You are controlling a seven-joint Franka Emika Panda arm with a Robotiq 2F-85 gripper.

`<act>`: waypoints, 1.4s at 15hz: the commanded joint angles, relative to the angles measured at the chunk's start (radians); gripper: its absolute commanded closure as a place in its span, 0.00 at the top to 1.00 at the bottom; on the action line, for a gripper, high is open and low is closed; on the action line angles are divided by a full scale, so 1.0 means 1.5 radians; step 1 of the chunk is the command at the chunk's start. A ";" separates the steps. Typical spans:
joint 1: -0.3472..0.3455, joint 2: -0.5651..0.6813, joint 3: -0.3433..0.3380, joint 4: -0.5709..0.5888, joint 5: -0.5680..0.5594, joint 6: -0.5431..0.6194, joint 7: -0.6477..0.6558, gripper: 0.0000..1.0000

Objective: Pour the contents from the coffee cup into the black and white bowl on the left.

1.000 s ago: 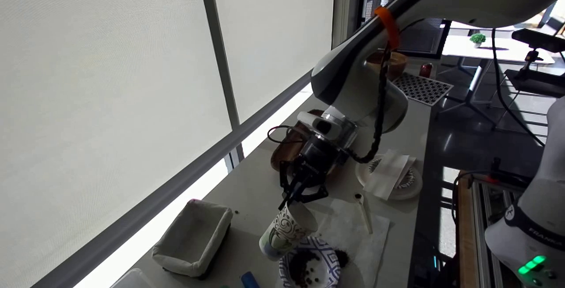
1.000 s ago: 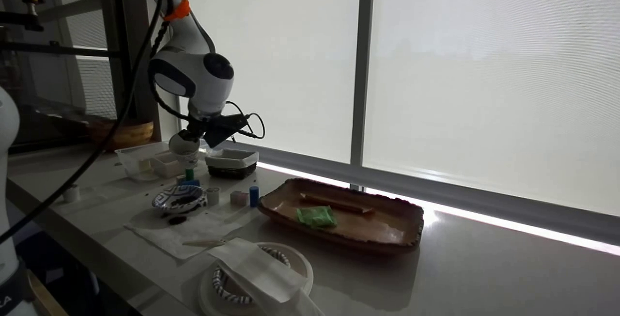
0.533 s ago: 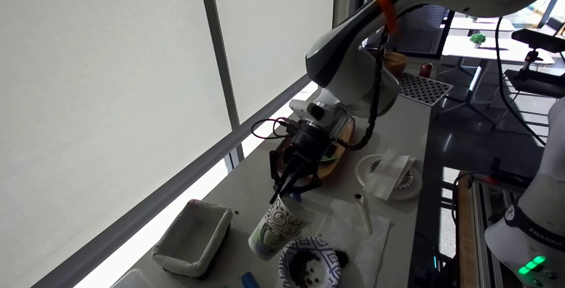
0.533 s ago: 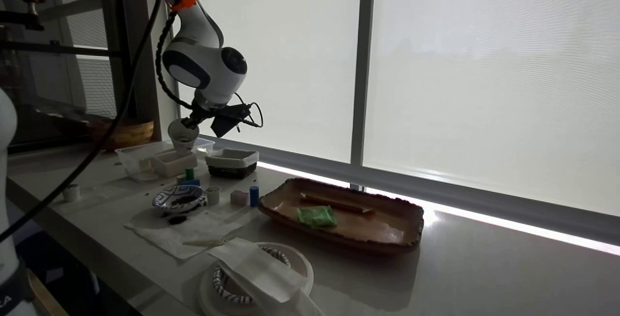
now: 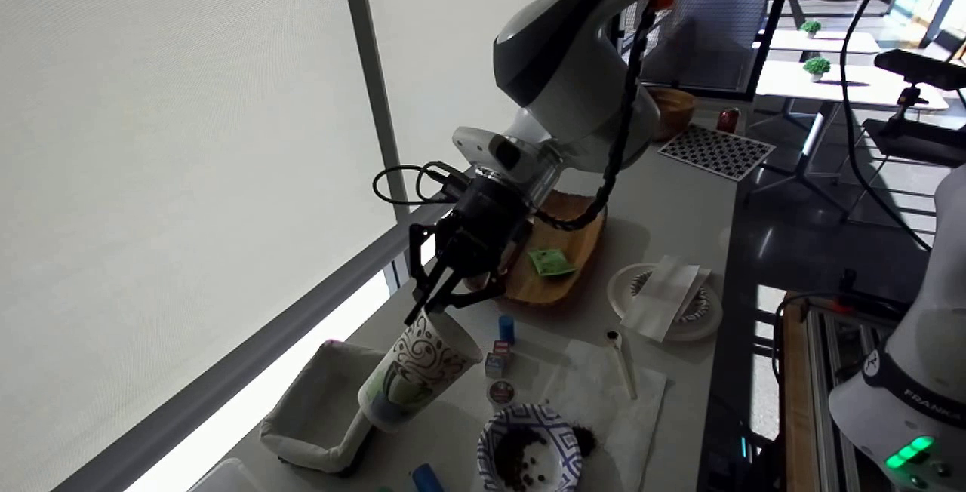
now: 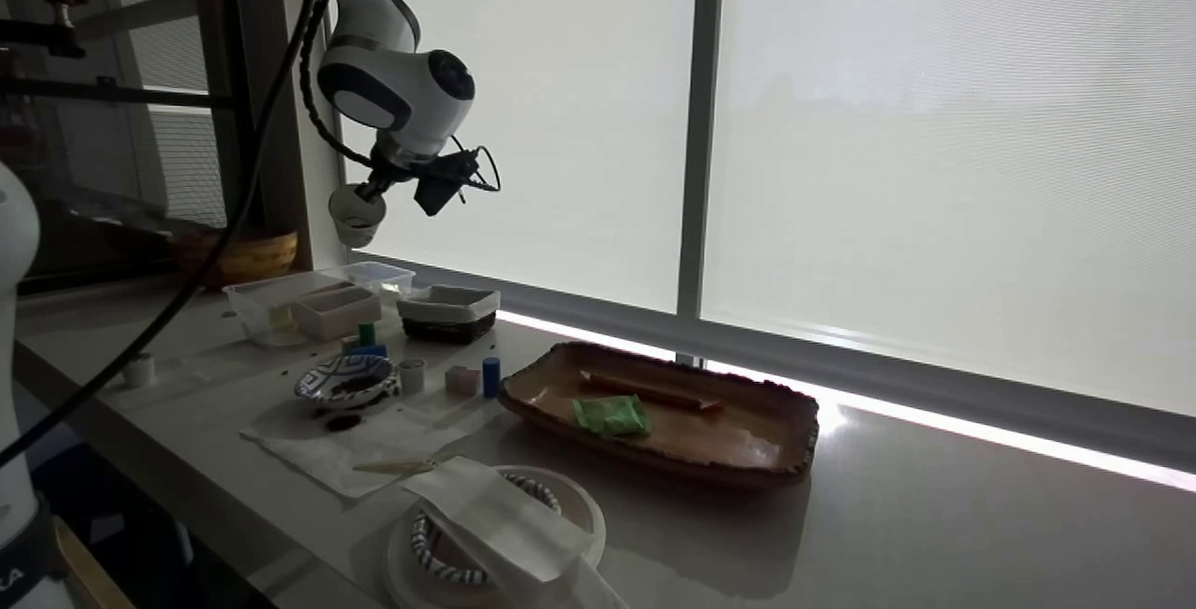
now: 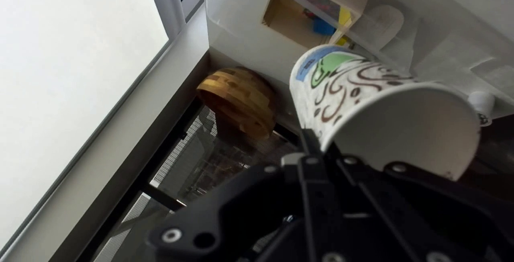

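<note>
The coffee cup, a paper cup (image 5: 419, 371) with brown swirls and a green and blue band, hangs above the table. My gripper (image 5: 421, 316) is shut on the cup's wall at the rim, one finger inside and one outside, as the wrist view shows at the cup (image 7: 345, 77) and gripper (image 7: 322, 145). The cup leans, its white inside facing the wrist camera; an exterior view shows a dark trace inside the cup (image 6: 358, 221). Below and apart from it, the black and white bowl (image 5: 560, 432) stands on the table with dark grounds in it, some spilled beside it.
Under the cup stands a cloth-lined tub (image 5: 321, 401). Clear bins (image 6: 257, 315) lie behind the bowl. A wooden tray (image 6: 747, 446), small pods and boxes, a spoon (image 5: 623, 371) on white paper, and a plate (image 6: 587, 520) holding a napkin-covered striped bowl (image 6: 439, 567) occupy the table.
My gripper, still holding the coffee cup, has risen and moved away from the black and white bowl toward the lined tub. The bowl and its grounds look unchanged.
</note>
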 commanded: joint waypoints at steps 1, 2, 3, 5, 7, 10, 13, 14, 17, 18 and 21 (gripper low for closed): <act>0.003 -0.001 0.000 0.013 -0.007 -0.001 0.002 0.04; 0.004 -0.001 0.002 0.022 -0.011 -0.001 0.002 0.04; 0.005 -0.001 0.002 0.027 -0.013 -0.001 0.002 0.04; 0.006 0.000 0.002 0.028 -0.015 -0.001 0.002 0.04; 0.007 -0.001 0.003 0.028 -0.023 0.002 0.010 0.01; 0.007 -0.004 0.003 0.027 0.006 0.022 0.056 0.01; 0.004 -0.010 0.000 0.024 0.058 0.021 0.087 0.01; 0.001 -0.010 -0.003 0.021 0.085 0.012 0.093 0.01; -0.012 -0.006 -0.016 0.002 0.177 -0.036 0.100 0.01; -0.015 -0.004 -0.019 -0.005 0.197 -0.046 0.106 0.01; -0.029 0.003 -0.034 -0.032 0.245 -0.112 0.091 0.01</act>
